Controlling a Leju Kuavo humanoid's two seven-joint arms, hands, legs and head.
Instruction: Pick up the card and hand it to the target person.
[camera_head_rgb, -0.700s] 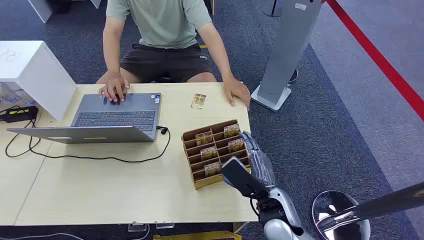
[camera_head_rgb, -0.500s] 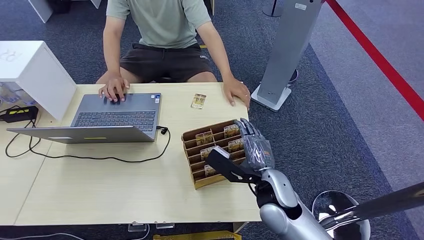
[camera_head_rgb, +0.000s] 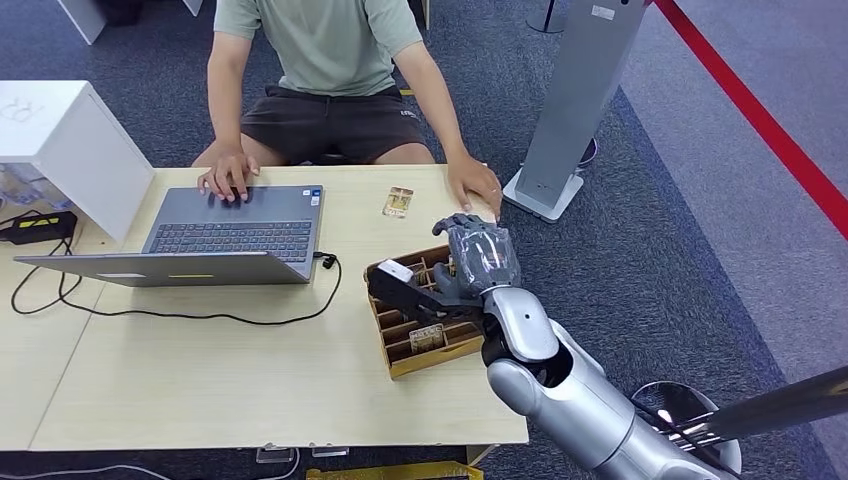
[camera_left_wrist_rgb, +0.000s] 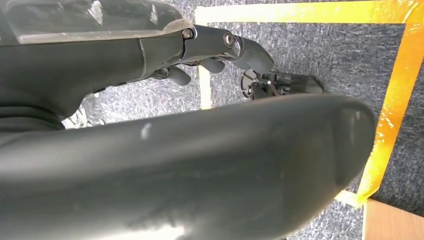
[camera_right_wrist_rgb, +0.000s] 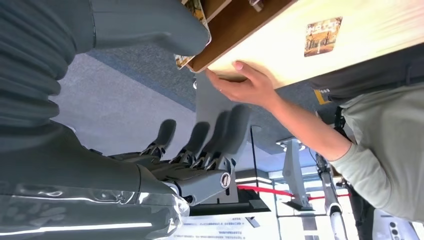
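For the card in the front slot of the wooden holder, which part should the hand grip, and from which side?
Grip the top edge of the card: it stands in the wooden holder, with the lower part behind the slot's front wall. Come from above with the right hand, thumb on one face, fingers on the other, and probably lift along the slot's tilt.

My right hand is dark grey on a silver arm. The surface is pale wood, the card rack brown, the laptop grey, the carpet blue-grey with a red stripe.

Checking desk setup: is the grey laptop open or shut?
Open. The grey laptop shows its keyboard, the person's hand resting on it.
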